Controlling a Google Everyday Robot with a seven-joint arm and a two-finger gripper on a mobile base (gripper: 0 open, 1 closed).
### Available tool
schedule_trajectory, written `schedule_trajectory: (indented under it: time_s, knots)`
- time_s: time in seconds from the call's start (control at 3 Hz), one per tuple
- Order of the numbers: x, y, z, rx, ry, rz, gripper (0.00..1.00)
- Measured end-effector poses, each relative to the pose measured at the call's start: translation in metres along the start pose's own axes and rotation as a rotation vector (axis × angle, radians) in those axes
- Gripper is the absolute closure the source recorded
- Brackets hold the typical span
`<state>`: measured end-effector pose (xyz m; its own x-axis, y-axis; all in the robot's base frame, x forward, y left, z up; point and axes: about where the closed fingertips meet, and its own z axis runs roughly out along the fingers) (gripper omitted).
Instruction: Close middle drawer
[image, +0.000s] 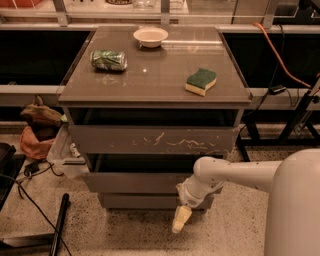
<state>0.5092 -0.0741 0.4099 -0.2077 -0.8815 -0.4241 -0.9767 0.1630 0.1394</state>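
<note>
Middle drawer (132, 182) is being seen slightly pulled out, under the scratched drawer front (150, 140) | gripper (179, 222) is being held low at its front's right end, pointing floorward | gripper state: cannot tell

Dim warm light, glare on cabinet top (150, 82); pale tool (181, 219) lit, low centre

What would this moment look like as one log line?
middle drawer: partly open | gripper: low, before its right end
</note>
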Motion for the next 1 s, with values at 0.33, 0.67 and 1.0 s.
schedule_trajectory:
  time_s: [0.33, 0.67, 1.0]
  knots:
    - [-0.002, -0.008, 0.003, 0.003, -0.01, -0.003, 0.0]
    - [-0.01, -0.043, 0.005, 0.049, 0.036, -0.018, 0.0]
    - [-0.019, -0.077, 0.003, 0.108, 0.099, -0.029, 0.0]
